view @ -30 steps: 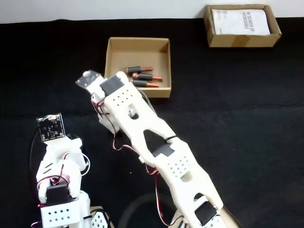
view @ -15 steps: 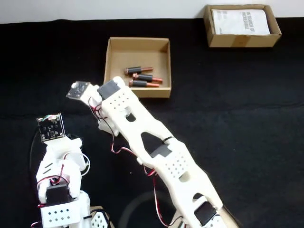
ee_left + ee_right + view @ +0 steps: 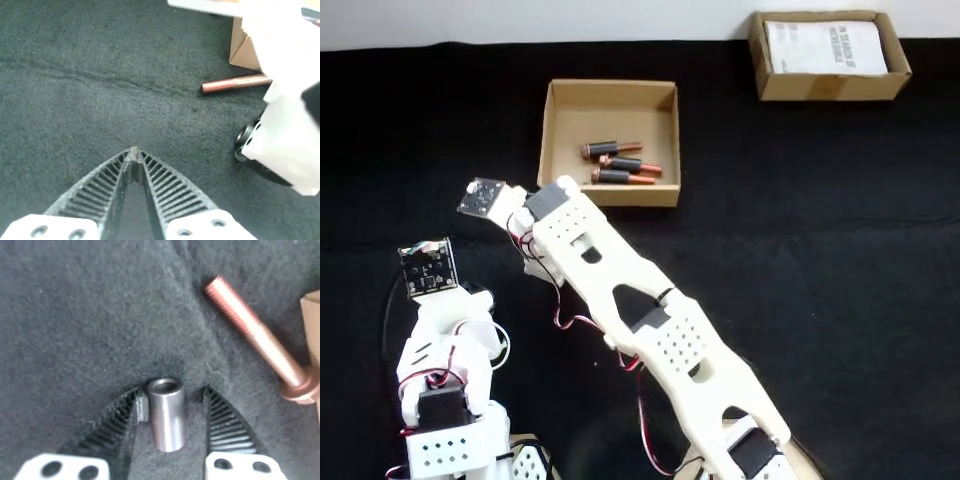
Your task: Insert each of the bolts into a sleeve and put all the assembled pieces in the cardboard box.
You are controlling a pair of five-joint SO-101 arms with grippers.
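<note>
I judged that I was at the grasp of the last sleeve point(image 3: 166, 412). In my right wrist view it lay on the black desk point(image 3: 75, 315) between my right jaws. They were open around it: one side seemed to touch it, and the other stood just apart.

The next move, I think, called for closing squarely on the sleeve, so that it would not roll. Then my left jaws, which were closed and empty above the desk, had to take the copper bolt point(image 3: 255, 340). It lay near the sleeve, beside a corner of the cardboard box point(image 3: 312, 325).

The high view added the inside of that box, in the upper middle of the frame, with three assembled pieces point(image 3: 620, 163) in it. It also showed a second box point(image 3: 830, 85) with a paper in the upper right. In that view my right arm point(image 3: 640, 310) lay over the place of the sleeve and the bolt.
</note>
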